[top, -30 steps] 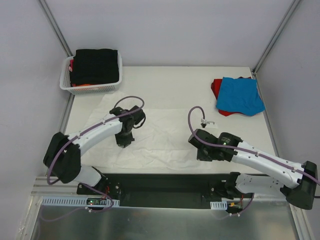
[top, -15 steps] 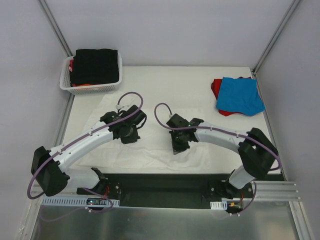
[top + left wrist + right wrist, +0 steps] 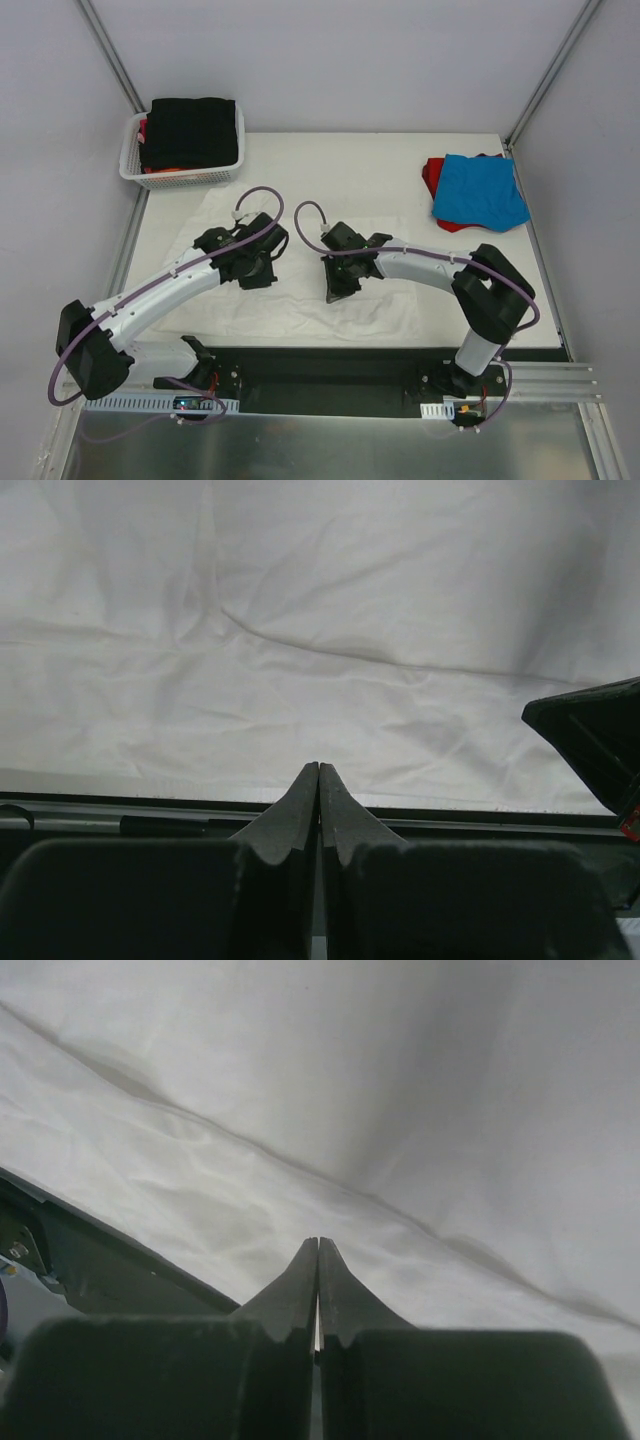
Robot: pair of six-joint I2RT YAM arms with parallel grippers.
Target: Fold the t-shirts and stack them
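White t-shirt [image 3: 300,312] lies spread flat over the lower-centre of the table [image 3: 350,160], creased, its near hem close to the table's front edge and its left side running toward the left edge. Both arms reach in over it and meet mid-frame. Left gripper [image 3: 258,278] sits over the shirt's left-centre, pincer pressed fully together; in the left wrist view the fingertips [image 3: 319,770] touch each other with no cloth seen between them, above wrinkled white fabric [image 3: 330,630]. Right gripper [image 3: 336,290] sits just right of it, near but apart, likewise clamped tight on nothing visible; the right wrist view shows the closed tips [image 3: 318,1245] low over a long fold in the shirt [image 3: 300,1090]. Bare tabletop stretches across the upper centre, between basket and folded stack, and along the right side below the stack. White lattice basket [image 3: 180,181] stands at upper left, on the table's back-left corner, filled with a folded black shirt [image 3: 190,130]; a sliver of red shows at its left side. At upper right, near the table's right edge, a folded blue t-shirt [image 3: 482,190] rests on a red t-shirt [image 3: 431,176], whose edge juts out to the left.
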